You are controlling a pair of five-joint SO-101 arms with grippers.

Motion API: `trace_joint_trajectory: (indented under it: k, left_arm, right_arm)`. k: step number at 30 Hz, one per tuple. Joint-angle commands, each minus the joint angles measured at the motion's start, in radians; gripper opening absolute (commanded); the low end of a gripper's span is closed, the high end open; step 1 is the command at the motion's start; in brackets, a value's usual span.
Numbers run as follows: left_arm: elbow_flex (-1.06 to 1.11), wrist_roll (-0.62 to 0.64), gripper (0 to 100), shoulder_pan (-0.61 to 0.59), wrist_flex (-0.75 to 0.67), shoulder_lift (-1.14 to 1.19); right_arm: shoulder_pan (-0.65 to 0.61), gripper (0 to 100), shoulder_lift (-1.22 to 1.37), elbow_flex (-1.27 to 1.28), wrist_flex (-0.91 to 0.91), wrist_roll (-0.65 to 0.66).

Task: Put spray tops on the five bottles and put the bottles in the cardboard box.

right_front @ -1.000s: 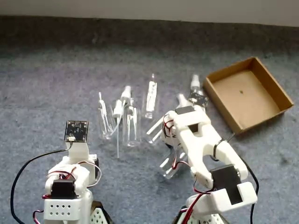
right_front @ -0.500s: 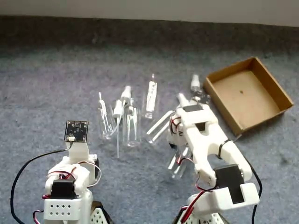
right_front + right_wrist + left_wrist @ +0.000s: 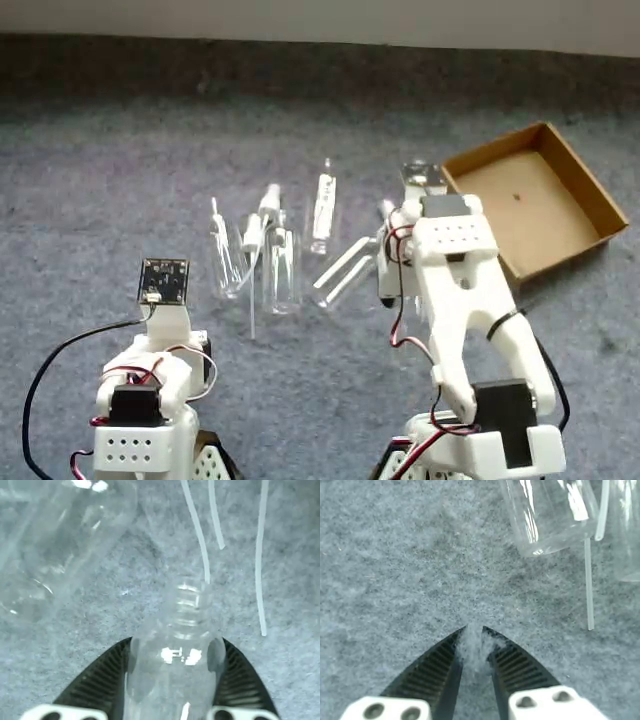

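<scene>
My right gripper (image 3: 176, 642) is shut on a clear bottle (image 3: 180, 630) whose open threaded neck points away from the wrist. Another clear bottle (image 3: 60, 545) lies on the carpet beside it, and thin dip tubes (image 3: 197, 530) lie beyond. From above, the right arm (image 3: 450, 250) stretches toward the near left corner of the cardboard box (image 3: 530, 210), hiding the held bottle. Clear bottles (image 3: 280, 268) and spray tops (image 3: 268, 200) lie in a group at mid-table. My left gripper (image 3: 473, 628) is shut and holds nothing, just short of a bottle base (image 3: 550, 515).
Grey carpet covers the table. The left arm (image 3: 150, 390) is folded near the front edge. One bottle (image 3: 342, 270) lies diagonally just left of the right arm. A loose dip tube (image 3: 588, 580) lies between two bottles ahead of my left gripper.
The right arm has carried its bottle away from the front edge, stretching out toward the box's near left corner. The left arm has not moved.
</scene>
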Motion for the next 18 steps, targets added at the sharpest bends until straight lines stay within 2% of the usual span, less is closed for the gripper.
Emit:
trace_joint_trajectory:
  k: [1,6,9,18]
  left_arm:
    - [0.019,0.005,0,-0.012,0.003,-0.008]
    - [0.019,0.005,0,-0.012,0.003,-0.008]
    - [0.019,0.005,0,-0.012,0.003,-0.008]
    - [0.019,0.005,0,-0.012,0.003,-0.008]
  right_arm:
    - [0.021,13.5,-0.113,-0.059,0.015,0.12]
    - [0.018,13.5,-0.147,-0.03,0.012,0.321]
    - [0.016,13.5,-0.147,0.03,-0.061,0.433]
    - [0.015,13.8,-0.148,0.269,-0.335,0.535]
